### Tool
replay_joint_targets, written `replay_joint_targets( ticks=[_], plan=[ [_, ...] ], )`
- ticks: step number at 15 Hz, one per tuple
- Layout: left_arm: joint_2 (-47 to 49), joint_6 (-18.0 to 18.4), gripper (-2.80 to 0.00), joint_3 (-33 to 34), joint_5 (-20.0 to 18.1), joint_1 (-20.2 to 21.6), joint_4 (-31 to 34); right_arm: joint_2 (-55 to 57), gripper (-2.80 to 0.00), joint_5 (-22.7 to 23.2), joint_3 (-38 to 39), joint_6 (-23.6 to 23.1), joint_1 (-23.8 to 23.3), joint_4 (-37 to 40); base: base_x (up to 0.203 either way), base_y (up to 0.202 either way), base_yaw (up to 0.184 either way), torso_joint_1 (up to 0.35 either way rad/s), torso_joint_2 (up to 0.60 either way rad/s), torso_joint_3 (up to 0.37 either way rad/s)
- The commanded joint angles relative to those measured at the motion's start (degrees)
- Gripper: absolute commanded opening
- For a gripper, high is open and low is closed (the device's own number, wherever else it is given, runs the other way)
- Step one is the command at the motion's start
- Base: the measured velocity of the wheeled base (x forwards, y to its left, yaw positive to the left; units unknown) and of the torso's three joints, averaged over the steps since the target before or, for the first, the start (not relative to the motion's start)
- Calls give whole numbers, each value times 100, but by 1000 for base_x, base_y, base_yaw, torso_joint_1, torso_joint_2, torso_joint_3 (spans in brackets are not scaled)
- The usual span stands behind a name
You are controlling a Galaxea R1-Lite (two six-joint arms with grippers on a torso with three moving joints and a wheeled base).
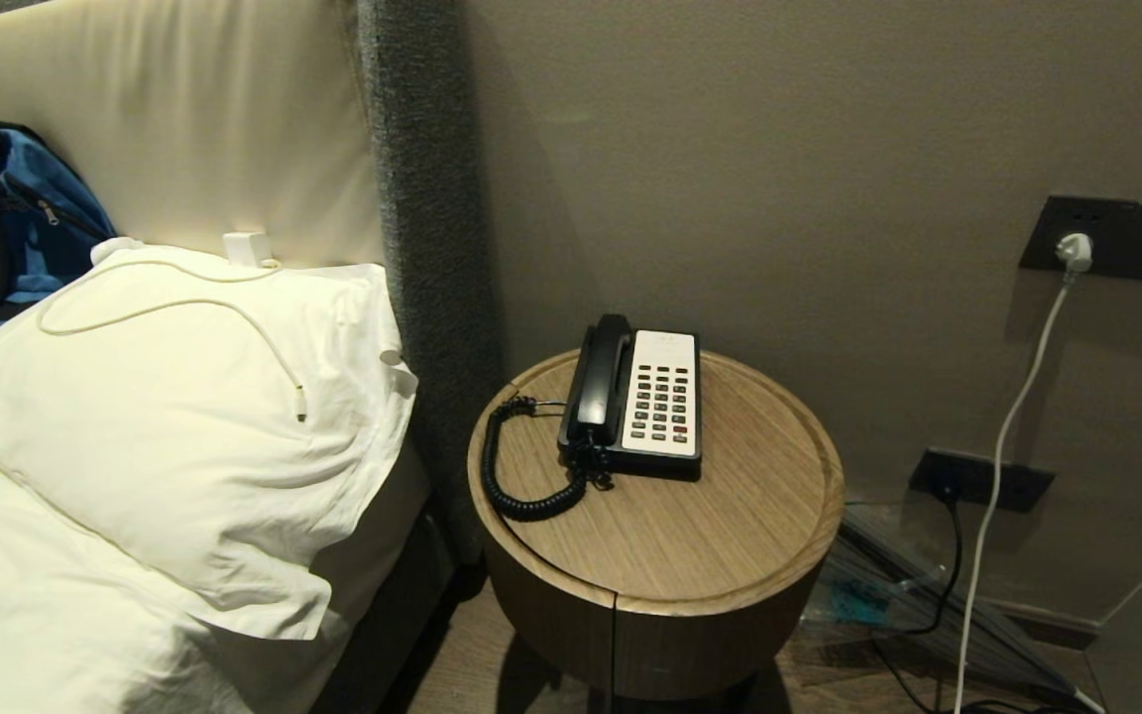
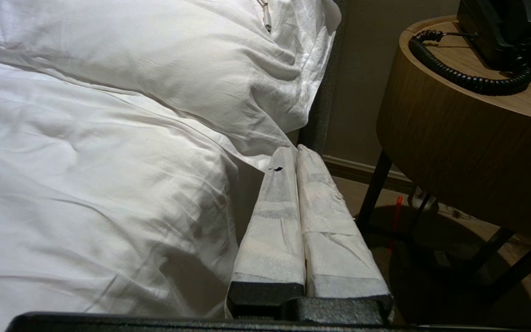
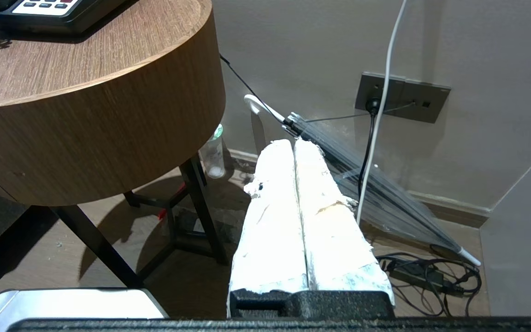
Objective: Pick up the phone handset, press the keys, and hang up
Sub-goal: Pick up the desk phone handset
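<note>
Both grippers hang closed and empty, left gripper [image 2: 297,152] by the bed, right gripper [image 3: 293,145] beside the table [image 1: 730,555]; phone handset [image 1: 601,382] probably seated, keys [image 1: 661,402] facing up.

Round wooden bedside table [image 1: 710,535] w/ raised rim stands beside the bed [image 1: 26,605], against a grey-brown wall. White pillow [image 1: 184,436] on the bed, a white cable [image 1: 174,307] looped across it; white charger block [image 1: 247,248] at the headboard. Blue backpack [image 1: 6,228] leans in the far left corner. Dark wall socket panel [image 1: 1111,238] w/ white plug & cord [image 1: 1002,446] running down. Clear folded umbrella [image 3: 362,184] leans on the wall by the floor; black cables [image 3: 431,272] near it.
</note>
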Motion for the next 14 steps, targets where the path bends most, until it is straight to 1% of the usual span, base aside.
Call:
replay_joint_targets(
  ticks=[1, 14],
  plan=[
    [1, -1, -280, 0, 1, 1, -2, -11, -280, 0, 2, -4, 0, 5, 0, 0, 0, 0, 0, 0],
    [1, -1, -280, 0, 1, 1, -2, -12, -280, -9, 2, 14, 0, 5, 0, 0, 0, 0, 0, 0]
  ],
)
